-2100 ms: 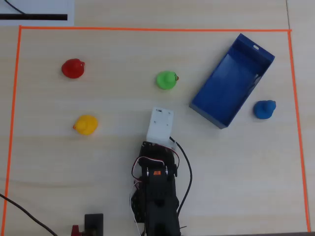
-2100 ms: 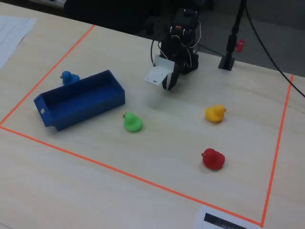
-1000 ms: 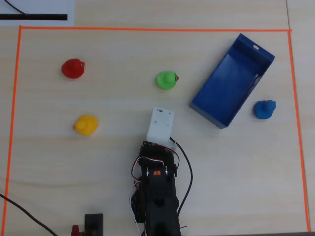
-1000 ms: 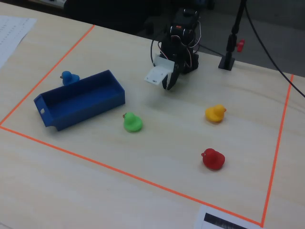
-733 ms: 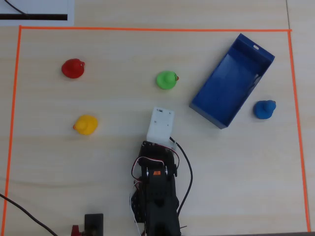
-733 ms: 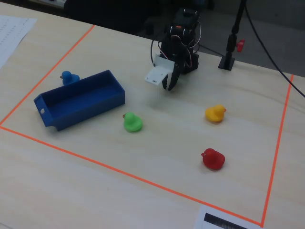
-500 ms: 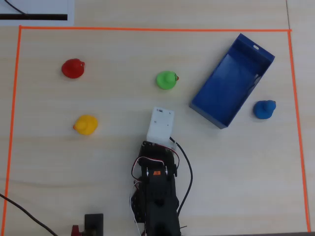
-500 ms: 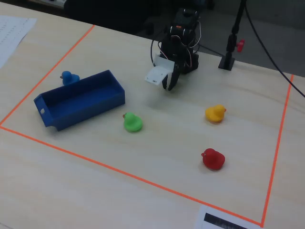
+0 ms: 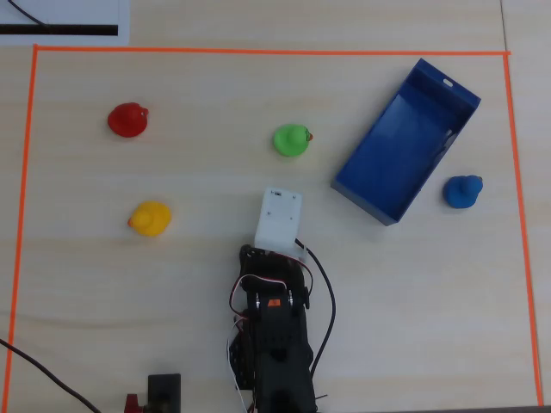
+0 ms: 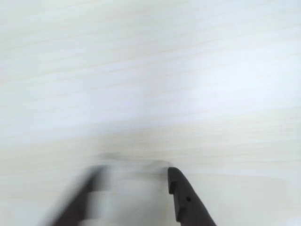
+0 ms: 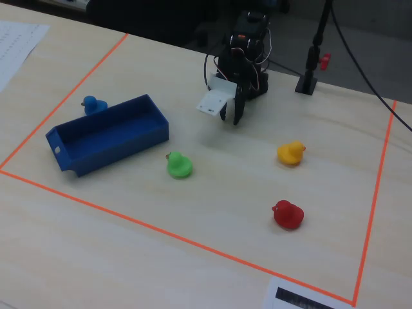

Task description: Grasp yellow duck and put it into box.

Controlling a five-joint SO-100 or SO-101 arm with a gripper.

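Observation:
The yellow duck [image 9: 150, 218] sits on the pale wood table, left of the arm in the overhead view and right of it in the fixed view [image 11: 290, 153]. The blue open box [image 9: 400, 146] lies empty at the upper right; in the fixed view it is at the left [image 11: 122, 147]. My gripper [image 11: 225, 114] hangs just above the table in the middle, well apart from the duck and the box. In the wrist view the gripper [image 10: 134, 172] shows a blurred left finger and a black right finger [image 10: 183, 197] with a gap between them and only bare table there. It is open and empty.
A green duck [image 9: 291, 139] sits just beyond the gripper, a red duck [image 9: 127, 120] at the far left and a blue duck [image 9: 463, 191] right of the box. Orange tape [image 9: 258, 52] frames the work area. A black stand [image 9: 164, 391] stands beside the arm's base.

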